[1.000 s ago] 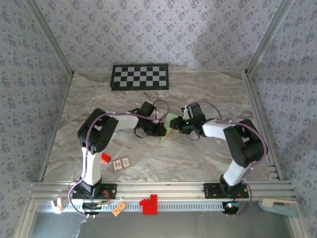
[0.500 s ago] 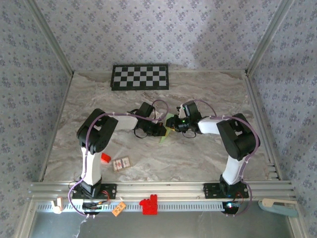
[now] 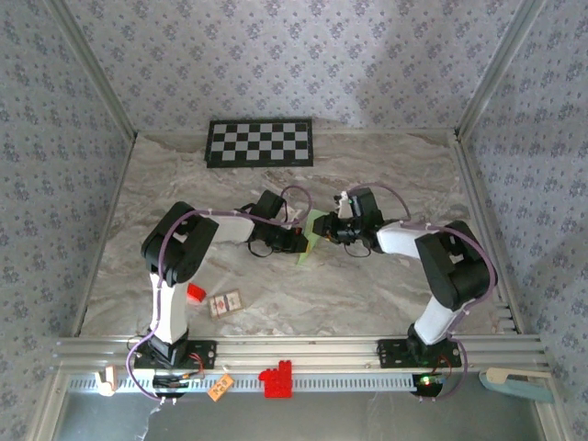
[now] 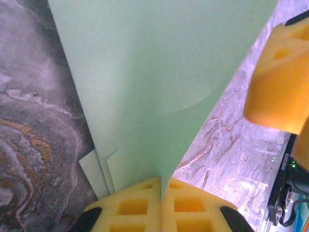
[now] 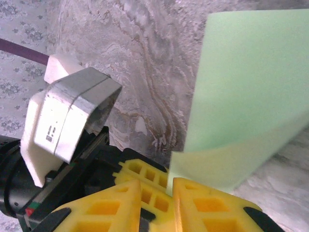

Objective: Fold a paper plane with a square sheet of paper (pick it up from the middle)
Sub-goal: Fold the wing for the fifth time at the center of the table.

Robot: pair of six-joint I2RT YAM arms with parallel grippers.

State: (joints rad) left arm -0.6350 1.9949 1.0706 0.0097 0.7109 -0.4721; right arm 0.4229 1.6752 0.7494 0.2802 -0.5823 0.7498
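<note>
The pale green sheet of paper (image 4: 159,72) is folded into overlapping layers. In the top view it stands as a narrow, pointed paper plane shape (image 3: 308,250) at mid-table, between the two grippers. My left gripper (image 4: 161,186) is shut on its lower edge, pads pressed together on the fold. My right gripper (image 5: 157,186) faces it from the right (image 3: 329,231). Its yellow fingers (image 5: 212,203) stand a little apart, and a curled flap of the paper (image 5: 251,72) rests against the inner side of the right one. The right gripper's fingers (image 4: 280,87) hang close beside the paper.
A black-and-white checkerboard panel (image 3: 259,142) lies at the back of the marble table (image 3: 386,165). A small red block (image 3: 195,294) and a small card (image 3: 225,302) sit by the left arm's base. A red piece (image 3: 275,379) rests on the front rail. Patterned walls close in both sides.
The right arm swung left toward the paper, then drew back a little to the right. My left gripper has kept its hold on the paper in the same spot.
</note>
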